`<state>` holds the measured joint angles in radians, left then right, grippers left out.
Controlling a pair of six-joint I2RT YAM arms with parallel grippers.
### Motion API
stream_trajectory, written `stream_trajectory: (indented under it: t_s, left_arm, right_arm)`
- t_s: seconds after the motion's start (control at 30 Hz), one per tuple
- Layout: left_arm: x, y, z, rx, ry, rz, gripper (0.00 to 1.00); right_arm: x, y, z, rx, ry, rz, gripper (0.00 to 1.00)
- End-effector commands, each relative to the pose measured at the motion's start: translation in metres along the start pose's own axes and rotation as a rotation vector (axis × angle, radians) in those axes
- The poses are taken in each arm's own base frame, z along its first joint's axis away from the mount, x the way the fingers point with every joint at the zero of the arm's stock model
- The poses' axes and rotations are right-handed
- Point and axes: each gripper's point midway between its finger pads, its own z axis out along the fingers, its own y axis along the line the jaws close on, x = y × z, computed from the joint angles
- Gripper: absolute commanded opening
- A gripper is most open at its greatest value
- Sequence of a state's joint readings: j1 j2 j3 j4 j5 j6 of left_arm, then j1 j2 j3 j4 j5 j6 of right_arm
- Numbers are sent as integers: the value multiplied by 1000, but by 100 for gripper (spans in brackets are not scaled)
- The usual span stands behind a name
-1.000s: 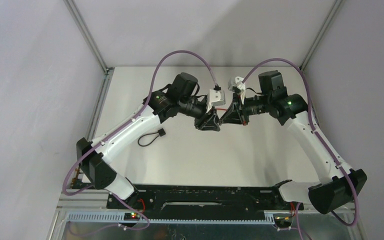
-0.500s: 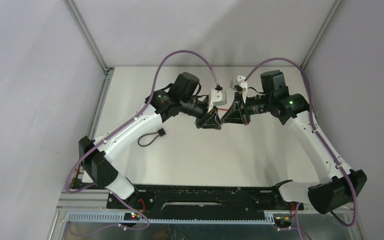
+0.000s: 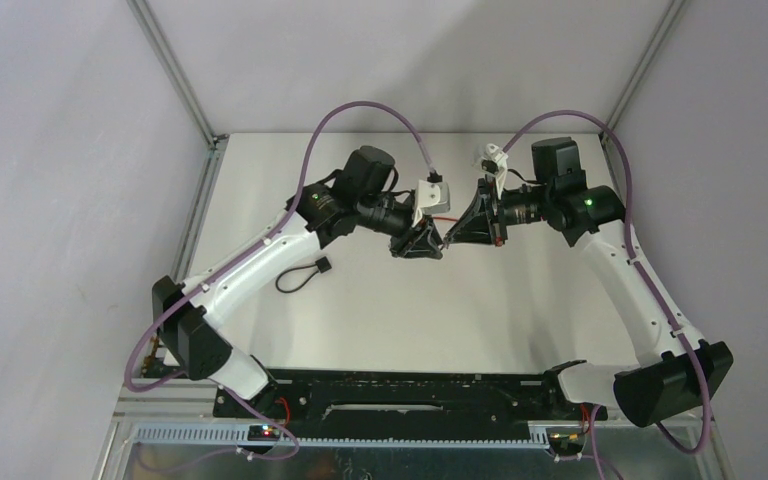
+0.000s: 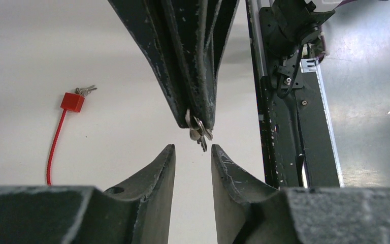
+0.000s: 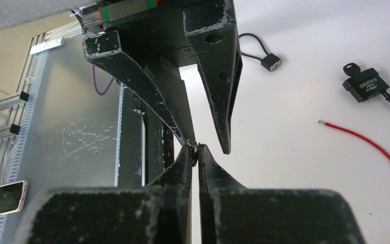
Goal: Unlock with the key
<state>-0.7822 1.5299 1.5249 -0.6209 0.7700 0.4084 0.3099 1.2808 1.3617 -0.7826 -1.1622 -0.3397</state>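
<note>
A small bunch of silver keys (image 4: pixel 199 134) on a ring (image 5: pixel 194 146) is pinched in my right gripper (image 5: pixel 194 149), which is shut on it. It hangs above the table near the middle (image 3: pixel 452 236). My left gripper (image 4: pixel 193 148) is open and faces it tip to tip (image 3: pixel 430 245). The keys hang just ahead of the gap between its jaws, not touching them. A black padlock (image 5: pixel 365 85) with a key in it lies on the table in the right wrist view. A red lock (image 4: pixel 72 101) with its own keys and a red cable (image 4: pixel 55 145) lies toward the back.
A small black cable lock (image 3: pixel 322 264) with its loop lies left of centre, also in the right wrist view (image 5: pixel 270 62). The black base rail (image 4: pixel 284 101) runs along the near edge. A phone (image 5: pixel 2 198) lies beyond the table edge.
My right wrist has drawn back a little to the right and turned, still holding the keys. The left arm has hardly moved.
</note>
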Motion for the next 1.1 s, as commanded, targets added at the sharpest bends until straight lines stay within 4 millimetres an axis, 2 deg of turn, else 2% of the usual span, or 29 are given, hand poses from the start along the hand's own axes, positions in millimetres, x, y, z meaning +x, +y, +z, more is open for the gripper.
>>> stream_trajectory:
  t_s: [0.0,0.27,0.53,0.6,0.77,0.97,1.0,1.07]
  left_arm:
    - [-20,4,-3,-2,-50,20,36]
    - [-21,1,0,25,-59,4,25]
    - [-29,-5,1,74,-81,-19,23]
    - [-30,-6,1,82,-85,-20,19]
    - [-31,-9,0,94,-86,-23,0]
    - [-28,-9,-4,74,-82,-22,0]
    - [-26,-7,-6,55,-76,-19,0]
    - [-24,0,-10,-8,-58,-10,0]
  right_arm:
    - [-6,3,1,-28,-20,-8,0]
    - [-4,2,1,-32,-17,-5,0]
    - [-3,0,1,-19,-11,-12,0]
    - [-3,0,1,-16,-10,-16,0]
    - [-2,1,1,-17,-8,-16,0]
    - [1,1,-1,-15,-15,-30,0]
    - [2,1,-3,-14,-16,-34,1]
    - [7,0,-6,-10,-10,-40,12]
